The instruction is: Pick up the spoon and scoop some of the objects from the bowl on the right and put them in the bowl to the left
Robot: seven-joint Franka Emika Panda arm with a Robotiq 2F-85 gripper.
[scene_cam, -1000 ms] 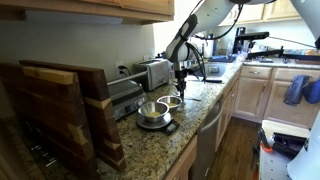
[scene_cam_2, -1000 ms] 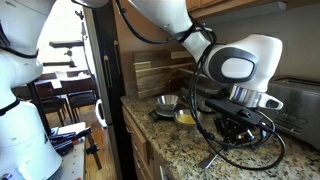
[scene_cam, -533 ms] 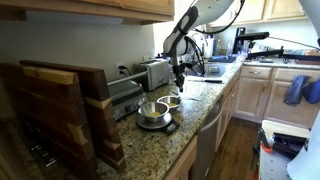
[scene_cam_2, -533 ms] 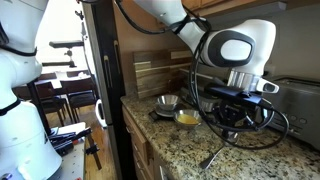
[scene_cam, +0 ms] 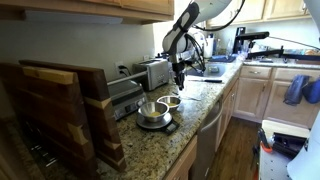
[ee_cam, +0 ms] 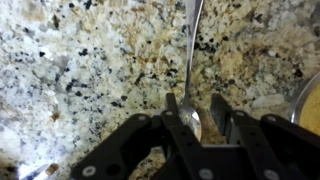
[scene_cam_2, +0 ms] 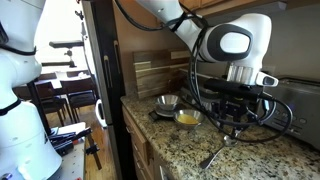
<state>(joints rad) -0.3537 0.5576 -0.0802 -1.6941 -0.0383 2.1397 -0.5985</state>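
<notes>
On the speckled counter [ee_cam: 80, 60] lies the spoon [ee_cam: 189, 55]. The jaws hang over its bowl end, apart, one finger [ee_cam: 171, 112] on each side.

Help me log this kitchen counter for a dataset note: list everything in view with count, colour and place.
spoon: one, silver, lying on the granite counter
wooden boards: at least two, brown, counter end
metal bowl: one, silver, near the wooden boards
yellow-filled bowl: one, beside the metal bowl, nearer the spoon
toaster: one, silver, against the wall
blue cloths: two, on far cabinets
arm: one, white, over the counter
claw: one, black, open, straddling the spoon's bowl
</notes>
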